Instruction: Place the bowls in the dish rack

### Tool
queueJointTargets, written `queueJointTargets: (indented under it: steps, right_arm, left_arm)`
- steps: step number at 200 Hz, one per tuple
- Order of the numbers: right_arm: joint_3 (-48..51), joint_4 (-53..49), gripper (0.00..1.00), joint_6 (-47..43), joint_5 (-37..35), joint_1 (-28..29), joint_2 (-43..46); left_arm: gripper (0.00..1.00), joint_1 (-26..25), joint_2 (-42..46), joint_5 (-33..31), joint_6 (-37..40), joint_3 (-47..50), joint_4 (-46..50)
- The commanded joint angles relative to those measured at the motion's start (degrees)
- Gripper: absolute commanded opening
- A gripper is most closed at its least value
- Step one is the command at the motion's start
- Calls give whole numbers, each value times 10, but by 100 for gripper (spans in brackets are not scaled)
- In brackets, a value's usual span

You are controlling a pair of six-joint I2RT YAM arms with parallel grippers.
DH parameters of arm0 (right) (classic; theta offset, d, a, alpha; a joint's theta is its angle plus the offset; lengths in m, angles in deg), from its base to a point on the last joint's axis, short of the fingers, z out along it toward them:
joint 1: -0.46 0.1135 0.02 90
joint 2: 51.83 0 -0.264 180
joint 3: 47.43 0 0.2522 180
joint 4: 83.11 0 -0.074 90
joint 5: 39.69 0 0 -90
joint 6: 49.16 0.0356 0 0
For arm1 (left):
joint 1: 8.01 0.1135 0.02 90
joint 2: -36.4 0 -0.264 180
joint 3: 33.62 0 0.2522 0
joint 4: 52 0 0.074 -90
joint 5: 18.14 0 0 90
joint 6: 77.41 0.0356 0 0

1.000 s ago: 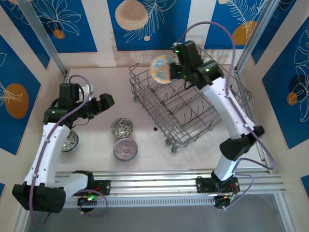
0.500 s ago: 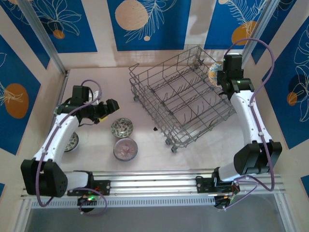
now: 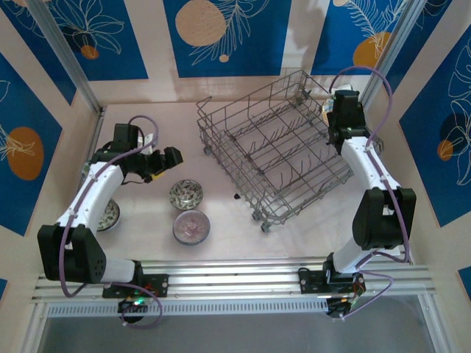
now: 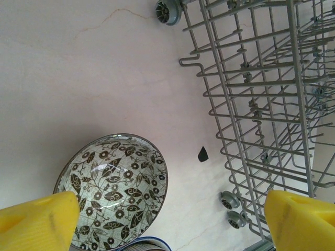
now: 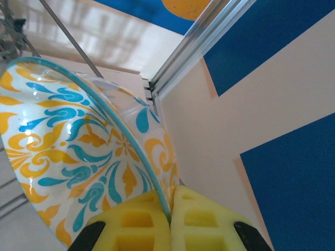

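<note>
There, the grey wire dish rack (image 3: pixel 280 158) stood on a pale, faintly cracked table (image 4: pixel 104 78). At its far right corner the right gripper (image 5: pixel 170 209) pinched the rim of a glossy orange-yellow-blue bowl (image 5: pixel 78 157) between yellow foam fingers (image 5: pixel 138 222). Left of the rack, the left gripper (image 3: pixel 168 159) hung spread above a floral bowl (image 4: pixel 112 188). Blue leaf-painted wall panels (image 3: pixel 96 33) surrounded the table.

A yellow finger (image 4: pixel 39 222) covers the lower left of the floral bowl (image 4: pixel 118 185); the dish rack (image 4: pixel 298 78) is cut at the right edge. The orange and blue bowl (image 5: pixel 68 151) is cut at the left edge. From above, the left arm (image 3: pixel 92 195) hides half of another bowl (image 3: pixel 110 215).
</note>
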Motion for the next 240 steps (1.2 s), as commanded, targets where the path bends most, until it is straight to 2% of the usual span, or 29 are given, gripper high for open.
queueJointTargets:
  steps: [1,30,87,190,240]
  right_arm:
    - [24,87,0,-33,-17,-13,26]
    - [66,118,0,-51,-11,-24,41]
    - [87,174,0,-94,-22,-21,25]
    - [168,282,0,-205,-42,11,14]
    - [175,289,0,-207,-50,36,-6]
  left_arm:
    - [91,11,-10,8,17,-13,6]
    - [91,11,-16,9,15,-13,2]
    - [91,11,-9,2,17,-13,8]
    - [91,11,-11,5,19,-3,4]
    - [91,11,-4,5,19,3,7]
